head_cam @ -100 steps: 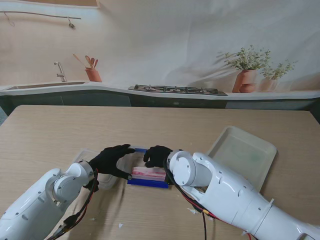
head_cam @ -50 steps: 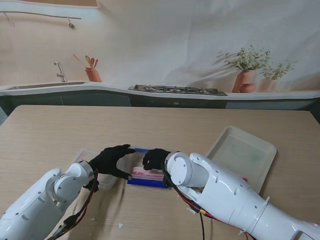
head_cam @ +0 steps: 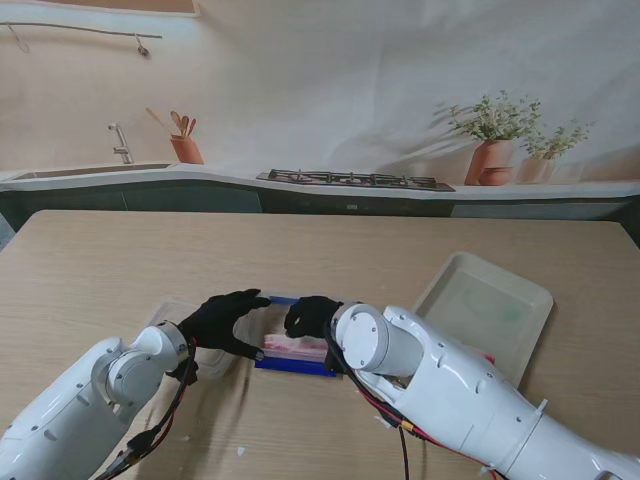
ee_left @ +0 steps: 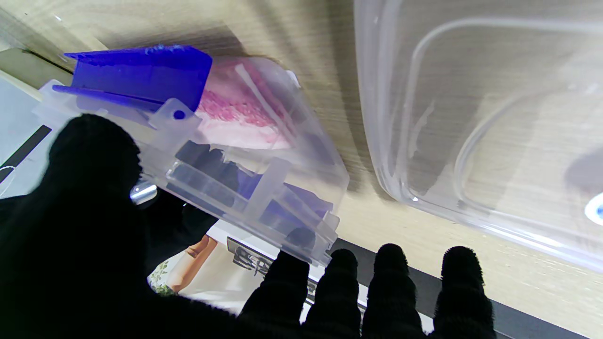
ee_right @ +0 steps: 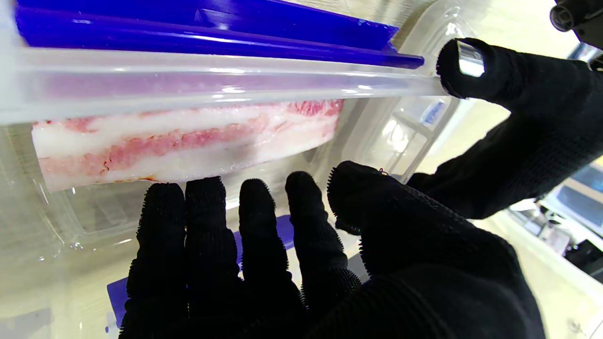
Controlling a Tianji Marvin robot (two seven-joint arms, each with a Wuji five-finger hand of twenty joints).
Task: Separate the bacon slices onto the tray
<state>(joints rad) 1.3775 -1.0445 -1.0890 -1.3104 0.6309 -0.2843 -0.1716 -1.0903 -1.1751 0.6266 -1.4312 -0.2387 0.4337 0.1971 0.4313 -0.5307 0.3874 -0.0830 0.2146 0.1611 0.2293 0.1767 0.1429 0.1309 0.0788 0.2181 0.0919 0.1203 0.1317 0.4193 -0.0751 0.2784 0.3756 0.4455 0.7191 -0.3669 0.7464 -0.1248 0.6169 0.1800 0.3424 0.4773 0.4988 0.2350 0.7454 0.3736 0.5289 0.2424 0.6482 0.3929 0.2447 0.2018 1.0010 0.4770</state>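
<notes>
1. The left hand in a black knit glove (head_cam: pixel 222 320) is clamped on the end of the clear plastic bacon box with blue latches (head_cam: pixel 296 345): the thumb (ee_left: pixel 94 155) is pressed on one face, the four fingertips (ee_left: pixel 287 278) hooked at the opposite rim.
2. The right hand in a black knit glove (head_cam: pixel 313 315) is laid over the box; its four fingers (ee_right: pixel 212 235) are seen straight and side by side, tips just short of the meat. No grasp is seen, hand part closed.
3. The slab of pink-and-white streaked bacon slices (ee_right: pixel 183 141) is seen inside the box, stacked as one block, between the two hands.
4. A clear rounded plastic lid (ee_left: pixel 480 108), smooth and glossy, is lying on the wood-grain table (head_cam: pixel 320 250) just beside the left hand, on its outer side.
5. The pale translucent rectangular tray (head_cam: pixel 487 305) is well apart from the right hand, on its outer side; no bacon is seen in it.
</notes>
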